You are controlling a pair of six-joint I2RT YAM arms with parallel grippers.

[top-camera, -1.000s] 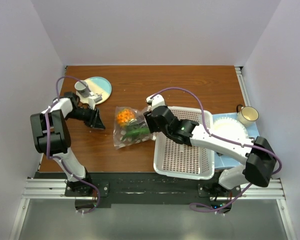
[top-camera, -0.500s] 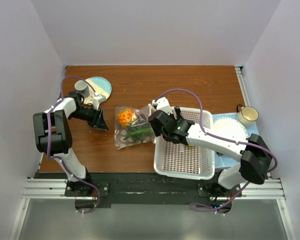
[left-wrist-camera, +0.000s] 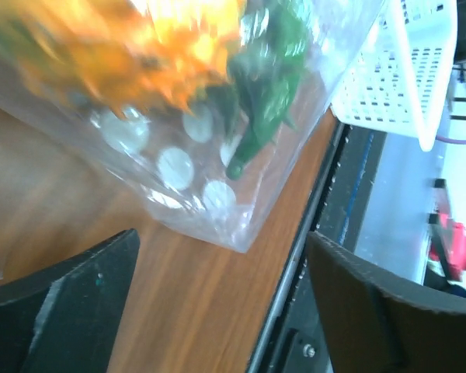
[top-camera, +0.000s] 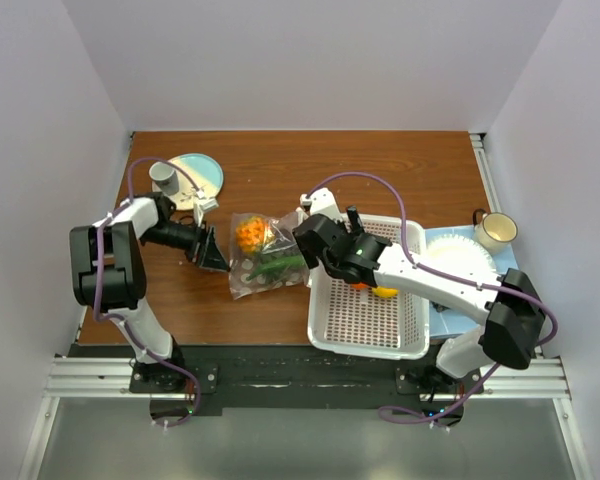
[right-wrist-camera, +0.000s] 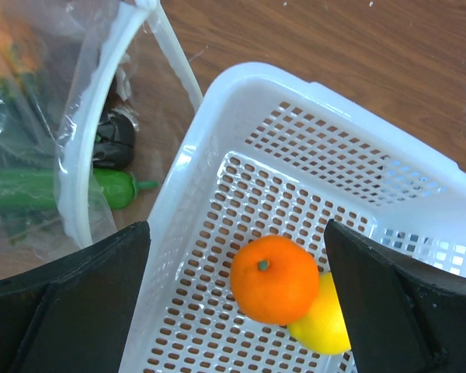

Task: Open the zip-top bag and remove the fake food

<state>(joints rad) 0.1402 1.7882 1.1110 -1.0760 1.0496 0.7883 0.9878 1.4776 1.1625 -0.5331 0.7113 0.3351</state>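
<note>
The zip-top bag point(top-camera: 258, 258) lies on the wooden table left of the white basket point(top-camera: 392, 330). Inside the zip-top bag point(left-wrist-camera: 179, 163) I see an orange piece point(top-camera: 248, 233) and green pieces point(left-wrist-camera: 268, 93). A green cucumber-like piece point(right-wrist-camera: 31, 190) and a dark piece point(right-wrist-camera: 113, 144) lie at its mouth. An orange point(right-wrist-camera: 274, 278) and a lemon point(right-wrist-camera: 326, 325) rest in the basket point(right-wrist-camera: 217, 202). My left gripper point(top-camera: 214, 256) is open at the bag's left edge, and the bag's corner point(left-wrist-camera: 241, 242) lies just ahead of its gap. My right gripper point(right-wrist-camera: 237, 311) hangs open over the orange, holding nothing.
A pale plate point(top-camera: 202, 172) with a grey cup point(top-camera: 163, 176) sits at the back left. A white mug point(top-camera: 496, 230) and a white ridged dish point(top-camera: 460, 258) are at the right. The table's near edge and metal rail point(left-wrist-camera: 318, 225) run close to the bag's corner.
The left gripper slid right up to the bag and opened wide. The right gripper left the bag's mouth, swung over the basket and opened; the orange and lemon now show in the basket.
</note>
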